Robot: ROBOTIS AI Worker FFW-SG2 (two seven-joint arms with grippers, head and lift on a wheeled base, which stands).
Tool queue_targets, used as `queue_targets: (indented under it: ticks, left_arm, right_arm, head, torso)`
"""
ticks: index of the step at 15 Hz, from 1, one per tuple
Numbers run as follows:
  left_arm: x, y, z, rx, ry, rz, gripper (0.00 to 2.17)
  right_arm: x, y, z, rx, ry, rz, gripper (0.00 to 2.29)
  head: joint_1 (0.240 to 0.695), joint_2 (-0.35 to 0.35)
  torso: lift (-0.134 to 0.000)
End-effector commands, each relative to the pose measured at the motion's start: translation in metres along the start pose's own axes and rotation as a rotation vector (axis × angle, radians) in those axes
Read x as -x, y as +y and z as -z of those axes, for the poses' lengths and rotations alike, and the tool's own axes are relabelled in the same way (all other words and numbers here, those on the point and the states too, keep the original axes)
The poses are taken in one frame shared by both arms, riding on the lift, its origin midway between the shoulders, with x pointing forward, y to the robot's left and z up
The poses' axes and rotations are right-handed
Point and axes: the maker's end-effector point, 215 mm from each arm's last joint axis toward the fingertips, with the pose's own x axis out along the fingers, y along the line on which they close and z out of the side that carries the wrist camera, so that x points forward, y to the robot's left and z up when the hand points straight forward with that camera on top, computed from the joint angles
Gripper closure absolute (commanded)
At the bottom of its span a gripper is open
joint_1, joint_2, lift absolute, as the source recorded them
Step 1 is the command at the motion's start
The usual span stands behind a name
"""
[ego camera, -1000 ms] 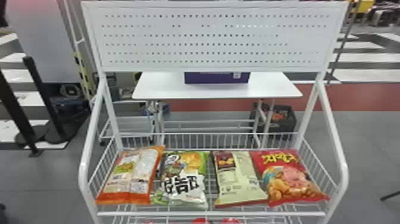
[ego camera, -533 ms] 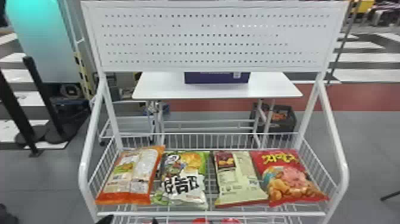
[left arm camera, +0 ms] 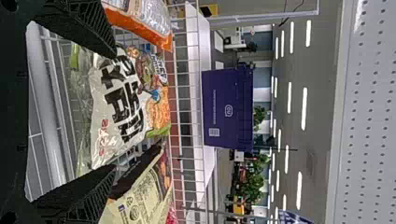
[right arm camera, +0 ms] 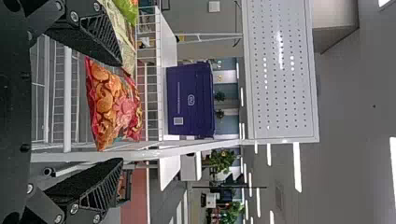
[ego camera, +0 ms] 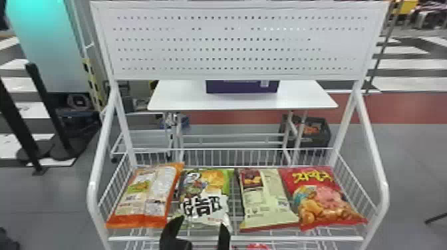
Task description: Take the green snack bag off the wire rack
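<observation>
Green snack bag: seen in the head view at lower centre, a little left of the middle; the bag (ego camera: 204, 199) is laid face up on the wire rack (ego camera: 252, 238), between two others.
Bag's look: green is shown along the edges, with orange chips pictured at the upper right and a many-coloured print at the upper left; the lower front is covered in white, crossed by bold black lettering with small red print beneath, and the wrapper is creased.
Left gripper: seen at the bottom edge, left of centre (ego camera: 201, 222); its fingers are spread wide, with the green snack bag framed between them in the left wrist view, and nothing is gripped.
Right gripper: seen in the right wrist view (right arm camera: 122, 113), its fingers held well apart, nothing clasped; the red bag (right arm camera: 109, 102) is seen beyond them.
Neighbouring bags: an orange-edged bag (ego camera: 143, 199) is set at lower left, a cream bag (ego camera: 266, 199) right of centre.
Table behind: a purple box (ego camera: 242, 87) is borne on its white top (ego camera: 186, 101).
</observation>
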Motion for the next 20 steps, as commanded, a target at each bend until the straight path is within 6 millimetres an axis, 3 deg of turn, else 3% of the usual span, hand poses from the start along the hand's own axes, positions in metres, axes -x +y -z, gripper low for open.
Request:
queue_targets:
  ticks: [1,6,11,13,15,16,20]
  left_arm:
    - [-0.022,0.0,0.0,0.003,0.007,-0.003,0.04]
    - [-0.057,0.006,0.01,-0.006,0.033,-0.027,0.04]
    - [-0.067,0.015,0.028,-0.035,0.096,-0.036,0.16]
    - [-0.066,0.015,0.036,-0.048,0.123,-0.032,0.51]
    - [-0.062,0.015,0.036,-0.049,0.12,-0.042,1.43]
    - [-0.059,0.015,0.032,-0.044,0.112,-0.044,1.74]
    - [-0.043,0.003,0.001,-0.008,0.053,-0.021,1.74]
  right_arm:
    - [0.0,0.0,0.001,0.0,0.001,0.0,0.17]
    - [-0.002,-0.001,0.003,0.0,0.002,0.002,0.17]
    - [-0.001,-0.002,0.005,0.001,0.005,0.002,0.17]
    - [-0.002,-0.002,0.004,0.001,0.004,0.002,0.17]
    - [-0.002,-0.001,0.004,-0.001,0.004,0.0,0.17]
    - [-0.002,-0.002,0.003,0.001,0.002,0.0,0.17]
    - [-0.002,-0.002,0.002,0.0,0.001,-0.001,0.17]
  head:
    - [0.499,0.0]
    - [0.499,0.0]
    - [0.499,0.0]
    - [0.499,0.0]
    - [0.499,0.0]
    - [0.499,0.0]
    - [0.499,0.0]
  torso:
    - [0.0]
    - [0.0]
    - [0.0]
    - [0.0]
    - [0.0]
    - [0.0]
    - [0.0]
